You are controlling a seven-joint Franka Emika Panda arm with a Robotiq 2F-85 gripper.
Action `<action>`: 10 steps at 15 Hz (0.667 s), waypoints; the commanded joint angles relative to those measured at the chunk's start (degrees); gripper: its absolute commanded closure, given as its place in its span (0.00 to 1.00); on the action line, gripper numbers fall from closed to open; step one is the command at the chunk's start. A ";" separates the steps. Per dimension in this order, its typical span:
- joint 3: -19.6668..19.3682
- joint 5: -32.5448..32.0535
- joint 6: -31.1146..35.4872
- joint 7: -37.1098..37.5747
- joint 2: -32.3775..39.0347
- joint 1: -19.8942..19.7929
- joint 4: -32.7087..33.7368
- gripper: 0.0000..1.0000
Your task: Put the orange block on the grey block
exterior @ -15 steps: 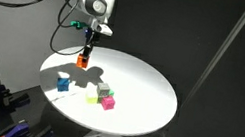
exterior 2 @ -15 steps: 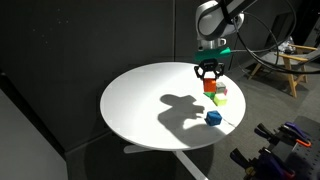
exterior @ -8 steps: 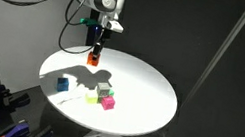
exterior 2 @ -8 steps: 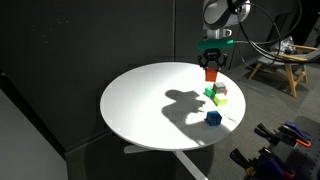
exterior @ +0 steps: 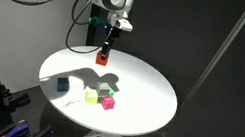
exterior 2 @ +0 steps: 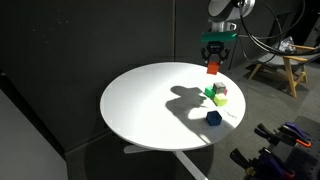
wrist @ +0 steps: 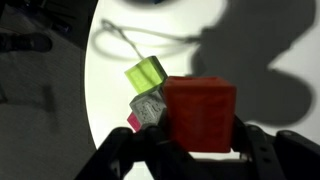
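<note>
My gripper (exterior: 103, 57) is shut on the orange block (exterior: 103, 59) and holds it in the air above the round white table (exterior: 143, 98). The block also shows in an exterior view (exterior 2: 212, 68) and fills the wrist view (wrist: 200, 112) between the fingers. The grey block (exterior: 104, 90) sits on top of a cluster with a yellow-green cube (exterior: 91, 97) and a pink cube (exterior: 107, 102). In the wrist view the grey block (wrist: 148, 106) lies below, just left of the held block.
A blue cube (exterior: 63, 84) sits apart near the table's edge, also seen in an exterior view (exterior 2: 213, 117). Dark curtains surround the table. Cables hang from the arm. A wooden chair (exterior 2: 283, 62) stands behind.
My gripper has lifted the orange block higher and carried it sideways over the table toward the cluster of cubes. The cubes on the table have not moved.
</note>
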 commanded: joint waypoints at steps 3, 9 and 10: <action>-0.81 1.91 -2.17 0.16 2.57 -1.65 4.62 0.72; -2.01 1.06 -1.52 -0.74 2.01 -2.49 3.48 0.72; -2.15 0.96 -1.57 -0.98 1.79 -2.62 3.19 0.72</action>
